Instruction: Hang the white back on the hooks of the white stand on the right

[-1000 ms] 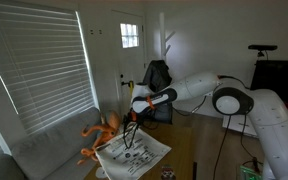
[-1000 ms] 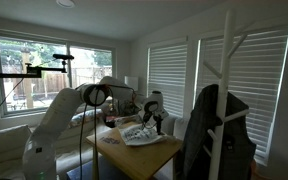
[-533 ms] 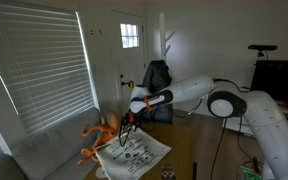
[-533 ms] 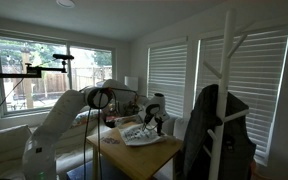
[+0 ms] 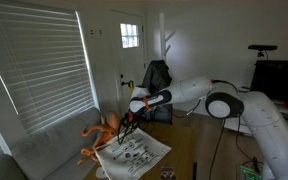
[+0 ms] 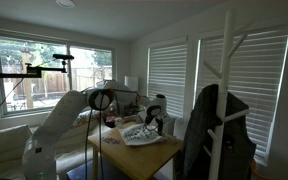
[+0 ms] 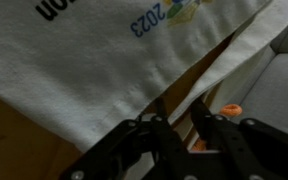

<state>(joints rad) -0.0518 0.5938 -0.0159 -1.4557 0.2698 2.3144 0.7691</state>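
Observation:
The white bag with dark print lies flat on the wooden table; it also shows as the bag in the second exterior view. My gripper hangs low over its edge. In the wrist view the bag fills the top and its strap runs down between my fingers. The gripper stands partly closed around the strap, with a narrow gap still showing. The white stand with hooks rises at the right, and the stand appears behind the arm.
A black jacket hangs on the stand. An orange plush toy lies beside the bag on the grey couch. An orange plush arm sits next to my fingers. Window blinds are close by.
The jaws have narrowed around the bag's strap. The arm has sunk slightly toward the bag; the bag has not moved.

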